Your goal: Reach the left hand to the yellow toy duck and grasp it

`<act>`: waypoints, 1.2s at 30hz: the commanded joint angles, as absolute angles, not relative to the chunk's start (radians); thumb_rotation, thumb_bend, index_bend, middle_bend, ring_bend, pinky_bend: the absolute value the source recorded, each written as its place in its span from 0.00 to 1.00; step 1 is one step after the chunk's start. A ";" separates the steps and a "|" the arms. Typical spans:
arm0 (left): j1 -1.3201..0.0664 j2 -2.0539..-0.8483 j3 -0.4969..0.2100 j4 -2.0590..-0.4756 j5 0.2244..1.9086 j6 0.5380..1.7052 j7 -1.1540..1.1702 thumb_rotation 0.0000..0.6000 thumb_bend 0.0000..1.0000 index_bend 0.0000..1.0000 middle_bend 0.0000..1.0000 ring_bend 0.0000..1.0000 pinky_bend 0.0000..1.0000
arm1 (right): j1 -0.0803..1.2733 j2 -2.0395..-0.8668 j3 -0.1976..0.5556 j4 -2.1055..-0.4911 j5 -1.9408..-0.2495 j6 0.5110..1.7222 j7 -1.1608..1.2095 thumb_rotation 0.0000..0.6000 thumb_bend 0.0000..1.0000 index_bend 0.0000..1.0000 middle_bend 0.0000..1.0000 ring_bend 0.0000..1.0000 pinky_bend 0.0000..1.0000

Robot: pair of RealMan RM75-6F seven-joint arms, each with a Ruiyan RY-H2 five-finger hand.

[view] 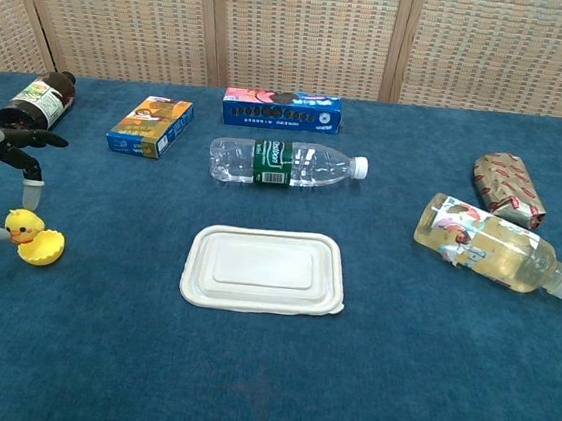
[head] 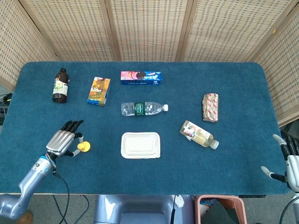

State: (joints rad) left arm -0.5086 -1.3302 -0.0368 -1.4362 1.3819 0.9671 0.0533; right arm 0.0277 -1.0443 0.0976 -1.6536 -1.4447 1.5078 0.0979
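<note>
The yellow toy duck [head: 82, 147] [view: 23, 227] is at the front left, right over a yellow cap [view: 44, 247] on the blue table. My left hand [head: 61, 141] pinches the duck between the thumb and a finger; the other fingers [view: 15, 136] are spread above it. Whether the duck touches the cap I cannot tell. My right hand [head: 290, 164] is at the table's front right corner, fingers apart and holding nothing.
A brown bottle [head: 60, 85], an orange-blue box [head: 98, 91] and a cookie box [head: 140, 78] lie along the back. A water bottle [head: 142, 108] and a white lidded container [head: 140, 145] sit mid-table. A juice bottle [head: 198, 134] and a wrapped packet [head: 210, 107] lie right.
</note>
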 commanded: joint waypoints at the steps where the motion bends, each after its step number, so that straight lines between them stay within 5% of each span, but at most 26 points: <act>1: -0.519 -1.347 -0.043 -1.426 1.367 0.953 0.069 1.00 0.30 0.56 0.00 0.00 0.00 | 0.029 -1.045 0.098 -1.654 -1.442 1.504 0.095 1.00 0.00 0.00 0.00 0.00 0.00; 19: -0.546 -1.406 -0.055 -1.396 1.280 0.911 0.154 1.00 0.30 0.54 0.00 0.00 0.00 | 0.027 -1.045 0.099 -1.652 -1.435 1.502 0.098 1.00 0.00 0.00 0.00 0.00 0.00; 29: -0.552 -1.392 -0.052 -1.409 1.263 0.894 0.149 1.00 0.24 0.03 0.00 0.00 0.00 | 0.027 -1.044 0.100 -1.653 -1.435 1.502 0.098 1.00 0.00 0.00 0.00 0.00 0.00; 36: -0.514 -1.301 -0.058 -1.495 1.308 0.977 0.072 1.00 0.06 0.00 0.00 0.00 0.00 | 0.026 -1.044 0.098 -1.656 -1.443 1.506 0.098 1.00 0.00 0.00 0.00 0.00 0.00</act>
